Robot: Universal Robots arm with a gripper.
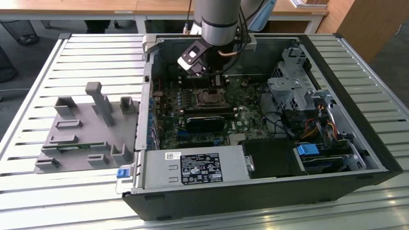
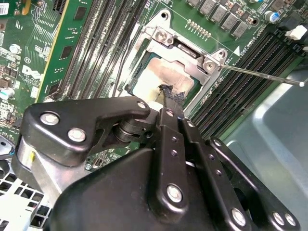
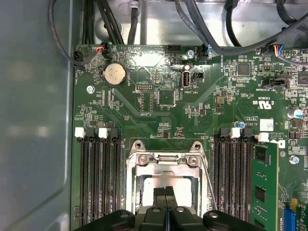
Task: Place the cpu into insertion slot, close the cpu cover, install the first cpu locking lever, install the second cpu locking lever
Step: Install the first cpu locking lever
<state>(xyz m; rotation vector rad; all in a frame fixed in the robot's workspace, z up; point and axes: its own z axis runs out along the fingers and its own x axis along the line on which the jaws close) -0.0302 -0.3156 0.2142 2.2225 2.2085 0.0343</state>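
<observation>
My gripper point(image 1: 215, 82) hangs from the arm inside the open computer case, right above the insertion slot point(image 1: 208, 97) on the green board. In both wrist views its black fingertips point(image 3: 161, 193) are pressed together over the cpu point(image 3: 155, 184), whose pale silver face shows through the cut-out of the cpu cover point(image 3: 144, 169). The cover appears to lie flat around the chip point(image 2: 147, 77). I cannot tell if the tips touch the metal face. A thin wire locking lever point(image 2: 262, 76) juts out sideways from the socket frame, away from the board; in the first wrist view it runs beside the cover point(image 3: 208, 180).
Long black memory slots point(image 3: 98, 178) flank the socket, and a green memory stick point(image 3: 264, 187) stands in one. A black block point(image 1: 204, 122), the power supply point(image 1: 191, 167) and a drive cage point(image 1: 294, 91) crowd the case. A grey fixture plate point(image 1: 83, 129) lies on the slatted table.
</observation>
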